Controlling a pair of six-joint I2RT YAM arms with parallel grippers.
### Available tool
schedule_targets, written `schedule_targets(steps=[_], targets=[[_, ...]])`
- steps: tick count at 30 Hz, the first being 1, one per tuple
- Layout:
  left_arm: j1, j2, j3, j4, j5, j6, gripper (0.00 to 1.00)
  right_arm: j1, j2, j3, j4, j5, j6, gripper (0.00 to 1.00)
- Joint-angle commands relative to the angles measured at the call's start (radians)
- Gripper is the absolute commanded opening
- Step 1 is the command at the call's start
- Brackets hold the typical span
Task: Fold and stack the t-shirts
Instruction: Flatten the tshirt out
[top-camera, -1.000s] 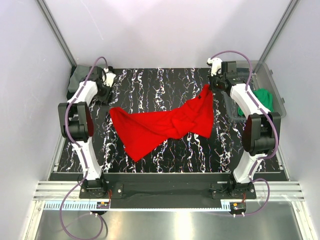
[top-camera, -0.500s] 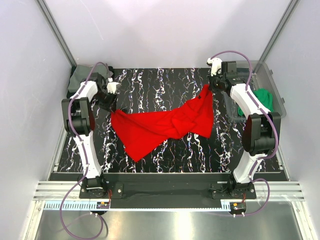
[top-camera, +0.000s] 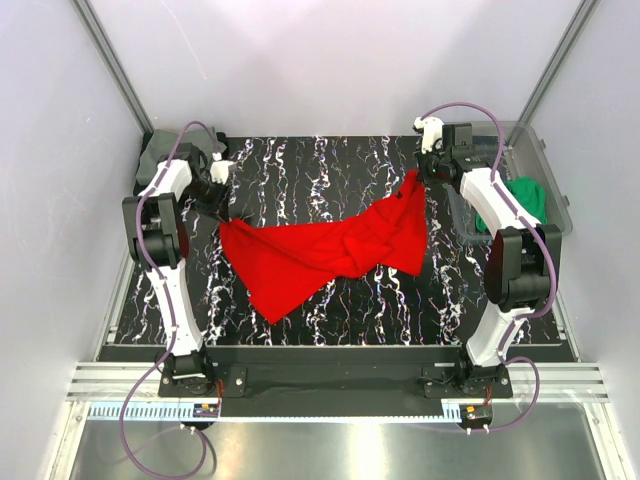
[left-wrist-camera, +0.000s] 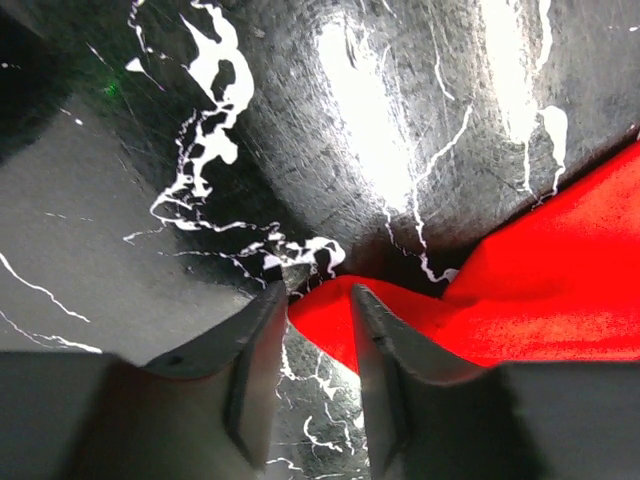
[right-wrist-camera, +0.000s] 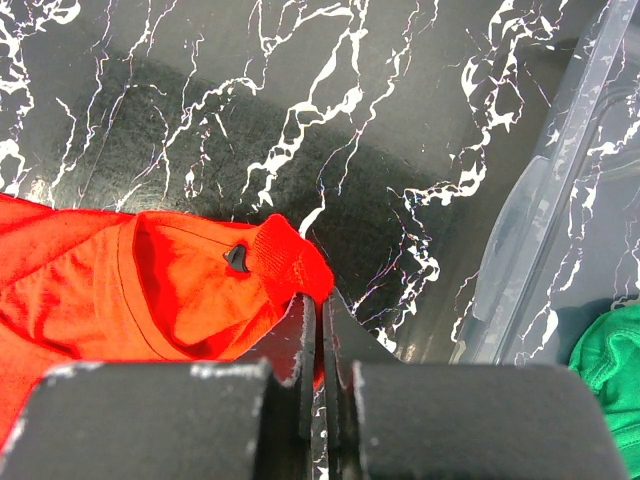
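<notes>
Top external view: red t-shirt (top-camera: 330, 250) sprawled crumpled across middle of bench (top-camera: 300, 165), zero folds in it. Right hand (right-wrist-camera: 320, 305) clamped tight on collar edge, far right side. Left hand (left-wrist-camera: 320, 300) has fingers parted partway, straddling shirt's left corner tip, no clamp yet by the look. Green t-shirt (top-camera: 525, 200) bunched in clear bin (top-camera: 548, 160), greyish t-shirt (top-camera: 152, 158) heaped at far-left corner. No stack anywhere. Early days, pretty much whole job left.

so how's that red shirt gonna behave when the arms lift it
Probably floppy: the red t-shirt lies rumpled and trails from the collar pinched in the right fingers. Likely light, since that pinch holds it. The corner could slip from the left fingers, which only straddle it.
</notes>
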Motion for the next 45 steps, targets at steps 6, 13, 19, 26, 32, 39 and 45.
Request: schedule_targets(steps=[6, 13, 19, 26, 32, 39, 45], targets=[[0.021, 0.025, 0.043, -0.042, 0.057, 0.043, 0.17, 0.003, -0.052, 0.012, 0.008, -0.001, -0.004, 0.0], [0.05, 0.002, 0.071, -0.06, 0.074, 0.054, 0.41, 0.005, -0.049, 0.008, 0.009, -0.01, -0.001, 0.0], [0.071, 0.02, 0.109, -0.081, 0.079, 0.063, 0.41, 0.005, -0.047, 0.012, 0.008, -0.005, -0.004, 0.0], [0.076, 0.046, 0.105, -0.121, 0.091, 0.087, 0.38, 0.005, -0.047, 0.011, 0.009, -0.007, -0.004, 0.0], [0.075, 0.059, 0.103, -0.131, 0.108, 0.089, 0.39, 0.005, -0.043, 0.012, 0.011, -0.008, -0.004, 0.0], [0.073, 0.069, 0.103, -0.141, 0.138, 0.086, 0.37, 0.005, -0.037, 0.008, 0.011, -0.01, -0.004, 0.0], [0.073, 0.083, 0.111, -0.148, 0.152, 0.083, 0.3, 0.005, -0.03, 0.006, 0.012, -0.01, -0.002, 0.0]])
